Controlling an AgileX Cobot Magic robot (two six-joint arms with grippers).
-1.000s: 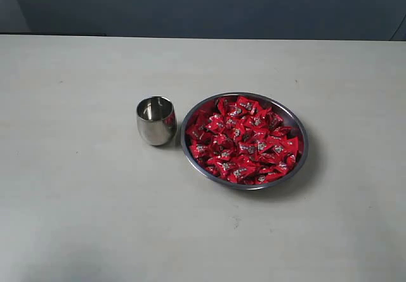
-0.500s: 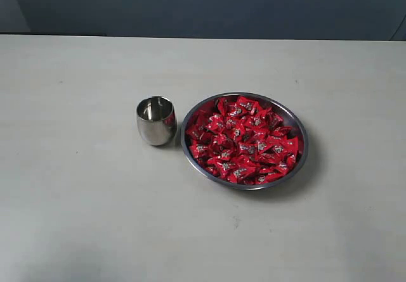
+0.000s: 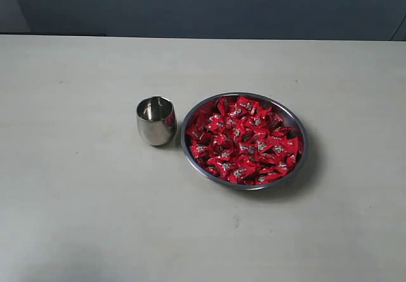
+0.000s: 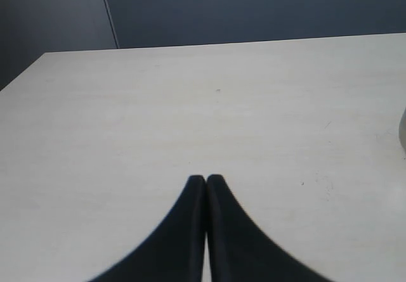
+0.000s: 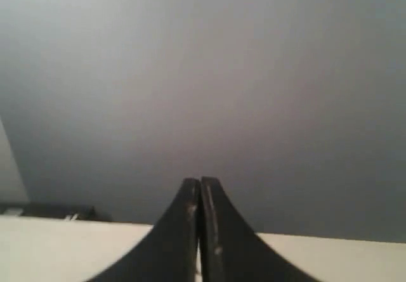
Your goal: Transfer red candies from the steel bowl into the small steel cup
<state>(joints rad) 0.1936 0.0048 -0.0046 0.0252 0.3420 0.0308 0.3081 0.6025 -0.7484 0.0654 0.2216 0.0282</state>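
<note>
The steel bowl (image 3: pixel 300 133) sits right of the table's middle, heaped with red candies (image 3: pixel 243 140). Just to its left stands the small steel cup (image 3: pixel 156 121), upright, with no candy showing inside. Neither arm appears in the exterior view. My left gripper (image 4: pixel 205 179) is shut with nothing between its black fingers, well above bare table; a sliver of the small steel cup (image 4: pixel 402 130) shows at that view's edge. My right gripper (image 5: pixel 200 182) is shut and holds nothing, pointing at the dark wall beyond the table's far edge.
The pale table (image 3: pixel 76 199) stretches wide on all sides of the cup and bowl. A dark blue-grey wall (image 3: pixel 209 6) runs behind its far edge.
</note>
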